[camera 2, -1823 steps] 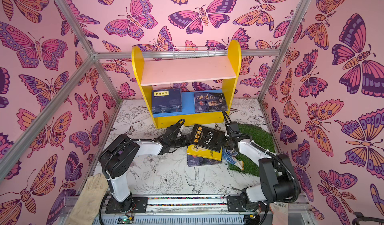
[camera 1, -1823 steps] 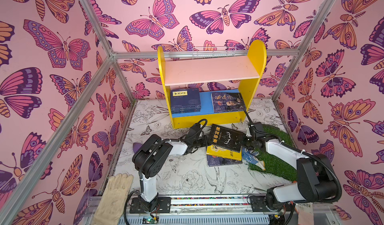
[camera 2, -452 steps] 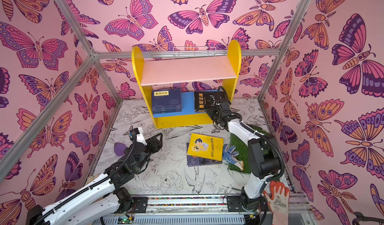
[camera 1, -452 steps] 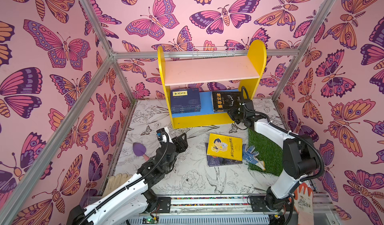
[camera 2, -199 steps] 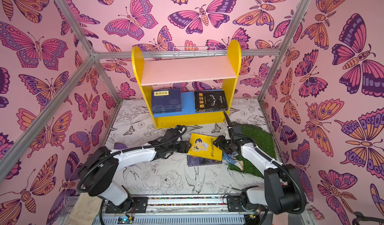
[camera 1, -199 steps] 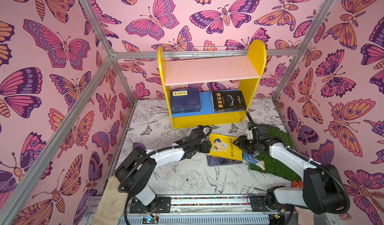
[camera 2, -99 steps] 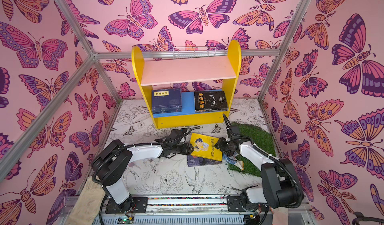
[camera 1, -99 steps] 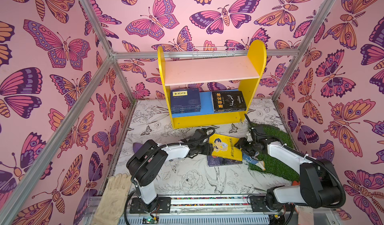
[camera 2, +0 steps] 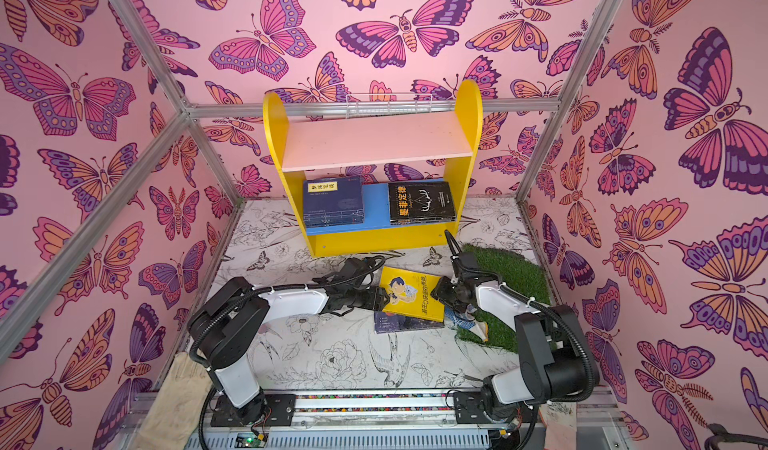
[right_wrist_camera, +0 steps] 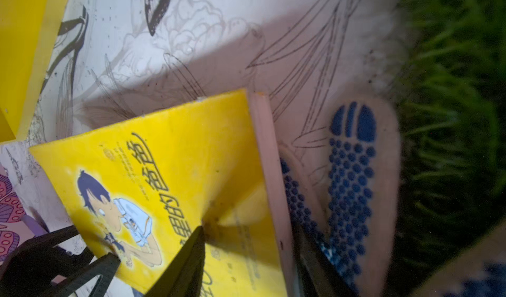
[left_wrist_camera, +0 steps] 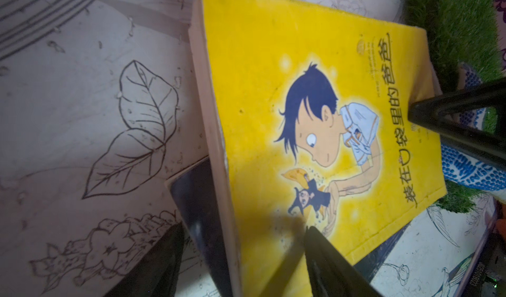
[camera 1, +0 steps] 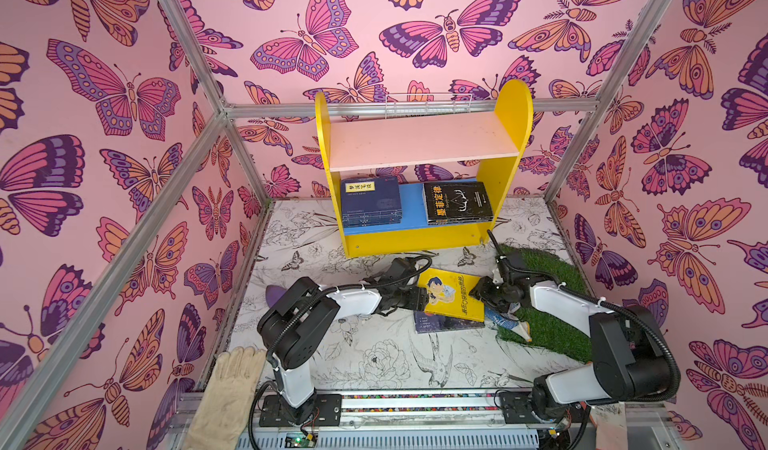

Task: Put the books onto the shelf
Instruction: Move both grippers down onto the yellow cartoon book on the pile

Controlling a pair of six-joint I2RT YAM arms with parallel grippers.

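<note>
Astride yellow book point(camera 1: 451, 300), 2 parted hands point(camera 1: 420, 298) point(camera 1: 478, 293)

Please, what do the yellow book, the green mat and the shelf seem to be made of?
Yellow book: paper pages with a matte card cover; its pale page edge shows.
Green mat: probably artificial grass, short upright blades.
Shelf: likely painted board, smooth, flat cut edges.

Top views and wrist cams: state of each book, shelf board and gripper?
yellow book, resting on dark book, off shelf
dark book, flat beneath it
navy books, stacked on lower board
black book, flat on lower board
upper board, bare
left gripper, open astride yellow book's edge
right gripper, open astride opposite edge
</note>
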